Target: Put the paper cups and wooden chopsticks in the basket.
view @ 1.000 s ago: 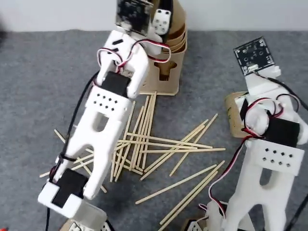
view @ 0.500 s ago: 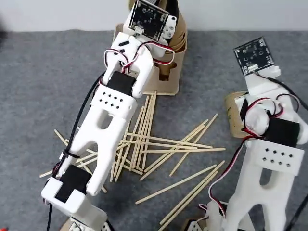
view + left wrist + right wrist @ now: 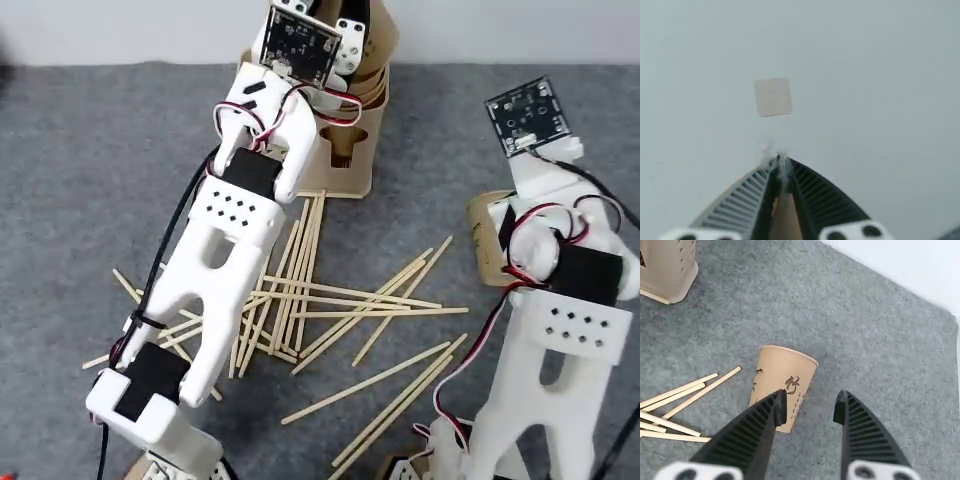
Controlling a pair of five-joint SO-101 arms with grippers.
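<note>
My left gripper (image 3: 781,162) is shut on the rim of a brown paper cup (image 3: 784,215), with the white wall behind it. From above, that cup (image 3: 378,42) hangs over the tan plastic basket (image 3: 352,150) at the back of the mat. A second paper cup (image 3: 783,384) lies on its side on the grey mat, and my right gripper (image 3: 811,407) hovers part open well above it. The same cup (image 3: 485,238) pokes out beside the right arm. Several wooden chopsticks (image 3: 340,300) lie scattered in the middle of the mat.
A corner of the basket (image 3: 665,265) and a few chopstick ends (image 3: 685,390) show in the right wrist view. The grey mat (image 3: 90,180) meets a white wall at the back. Both arm bases stand at the front edge.
The left arm has swung a little to the right and farther over the basket with the cup held. The right arm and the lying cup have not moved.
</note>
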